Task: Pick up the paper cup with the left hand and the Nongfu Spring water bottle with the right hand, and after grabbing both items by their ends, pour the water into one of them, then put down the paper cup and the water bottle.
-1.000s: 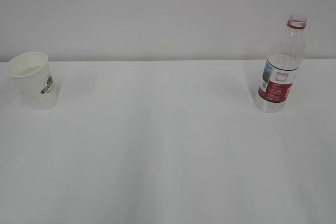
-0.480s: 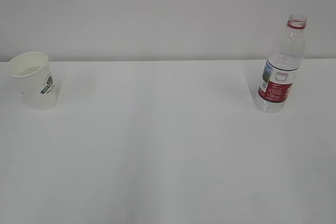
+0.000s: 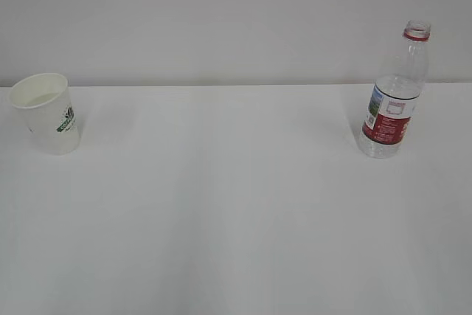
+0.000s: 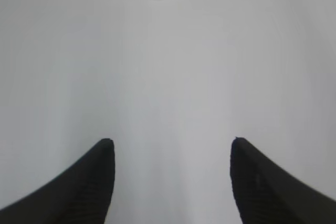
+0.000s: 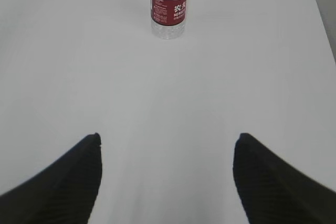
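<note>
Cup (image 3: 46, 111) stands upright at table's (image 3: 236, 219) far left, liquid inside | bottle (image 3: 394, 94) upright, uncapped, far right, well apart from cup | left gripper (image 4: 170, 148) spread wide, empty, cup base at top of its view | right gripper (image 5: 167, 140) spread wide, empty, bottle ahead

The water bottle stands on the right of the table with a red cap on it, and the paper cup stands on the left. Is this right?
Not quite: the water bottle has no cap, only a red neck ring and an open mouth, as the exterior view shows. It does stand on the right, the paper cup on the left.
</note>
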Motion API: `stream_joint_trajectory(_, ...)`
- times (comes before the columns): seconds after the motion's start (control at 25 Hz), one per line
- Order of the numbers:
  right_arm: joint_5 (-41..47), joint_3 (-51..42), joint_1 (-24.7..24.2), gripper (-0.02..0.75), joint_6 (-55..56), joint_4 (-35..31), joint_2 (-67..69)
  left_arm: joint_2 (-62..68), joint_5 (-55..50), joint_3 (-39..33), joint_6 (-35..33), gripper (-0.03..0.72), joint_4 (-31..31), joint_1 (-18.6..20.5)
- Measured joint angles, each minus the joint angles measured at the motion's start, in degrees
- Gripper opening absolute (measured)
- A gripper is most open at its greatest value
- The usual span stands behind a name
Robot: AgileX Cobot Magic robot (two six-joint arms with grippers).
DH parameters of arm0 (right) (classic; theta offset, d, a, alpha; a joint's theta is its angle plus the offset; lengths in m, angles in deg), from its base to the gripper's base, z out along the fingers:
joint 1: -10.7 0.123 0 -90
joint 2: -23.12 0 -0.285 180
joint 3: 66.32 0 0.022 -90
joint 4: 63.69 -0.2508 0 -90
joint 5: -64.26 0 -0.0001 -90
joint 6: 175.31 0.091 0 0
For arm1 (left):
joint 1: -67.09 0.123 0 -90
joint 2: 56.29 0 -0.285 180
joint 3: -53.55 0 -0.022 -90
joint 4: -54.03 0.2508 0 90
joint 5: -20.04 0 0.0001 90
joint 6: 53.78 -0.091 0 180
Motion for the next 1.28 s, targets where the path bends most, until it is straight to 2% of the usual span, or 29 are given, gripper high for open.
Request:
stream_joint_trajectory(0.68,3.22,-1.62,0.0,0.587,3.83,0.56,0.0,-0.4,3.07,-2.15,0.0,0.496,0.0,0.0)
stream_joint_trajectory(1.04,3.47,-1.62,0.0,0.587,3.83,0.56,-7.56,-7.38,3.2,-2.15,0.0,0.49,-0.09,0.0)
stream_joint_trajectory(1.28,3.58,-1.62,0.0,0.587,3.83,0.56,-7.79,-9.53,3.09,-2.15,0.0,0.485,-0.2,0.0)
